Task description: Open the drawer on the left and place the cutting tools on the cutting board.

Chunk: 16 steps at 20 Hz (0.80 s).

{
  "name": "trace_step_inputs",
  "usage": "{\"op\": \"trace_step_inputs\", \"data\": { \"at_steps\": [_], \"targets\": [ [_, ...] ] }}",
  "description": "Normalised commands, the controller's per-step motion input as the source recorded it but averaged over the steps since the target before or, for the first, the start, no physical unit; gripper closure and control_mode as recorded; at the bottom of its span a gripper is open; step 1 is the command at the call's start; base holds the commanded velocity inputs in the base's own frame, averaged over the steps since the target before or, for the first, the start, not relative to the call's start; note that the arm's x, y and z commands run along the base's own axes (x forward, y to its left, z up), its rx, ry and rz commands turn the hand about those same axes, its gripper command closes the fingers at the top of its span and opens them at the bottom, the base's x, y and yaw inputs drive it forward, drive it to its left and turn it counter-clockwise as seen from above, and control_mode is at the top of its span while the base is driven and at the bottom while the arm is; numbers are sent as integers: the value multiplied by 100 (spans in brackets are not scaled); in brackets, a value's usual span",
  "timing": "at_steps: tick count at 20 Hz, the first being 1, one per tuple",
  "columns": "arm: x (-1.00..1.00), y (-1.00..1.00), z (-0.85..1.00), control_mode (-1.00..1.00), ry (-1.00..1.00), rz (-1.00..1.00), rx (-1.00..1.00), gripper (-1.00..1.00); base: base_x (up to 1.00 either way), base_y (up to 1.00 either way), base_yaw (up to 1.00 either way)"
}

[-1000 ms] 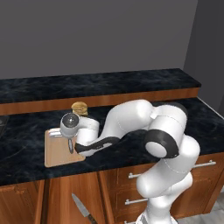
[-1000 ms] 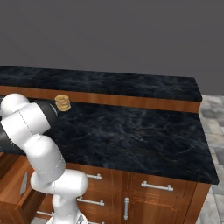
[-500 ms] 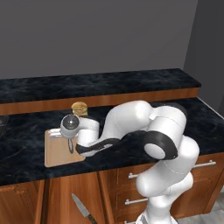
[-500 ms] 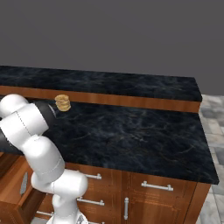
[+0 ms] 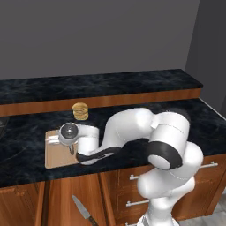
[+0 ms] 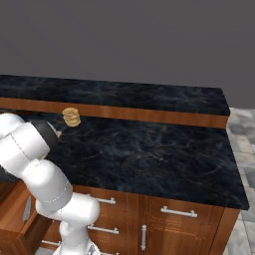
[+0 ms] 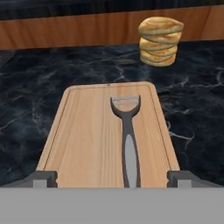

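Gripper fingertips sit wide apart at the bottom of the hand view, released and holding nothing. Between them lies the peeler, flat on the cutting board, its dark handle running toward the camera and its forked metal head pointing away. The board is light wood with rounded corners and a shallow groove near its edge. Beyond it, on the black marbled table, stands a small stack of round tan flat pieces.

From the left base view, the white arm bends low over the cutting board, with the gripper just above it. The knife, silver blade and dark handle, lies below in the open drawer.

From the right base view, the brown wooden drawer stands pulled out at lower left, beside the arm. No writing is legible anywhere.
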Motion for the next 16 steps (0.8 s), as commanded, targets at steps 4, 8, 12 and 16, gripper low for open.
{"op": "trace_step_inputs", "data": {
  "at_steps": [4, 8, 12, 16],
  "targets": [
    [-99, 45, -3, -100, 0, 4, -6, -100, 0, 0, 0],
    [-78, 34, -11, -100, 3, 3, -6, -100, 0, 0, 0],
    [-51, 13, -14, -100, 12, 5, -4, -100, 0, 0, 0],
    [-8, 0, -11, -100, 35, 2, 0, -100, 0, 0, 0]
  ]
}}
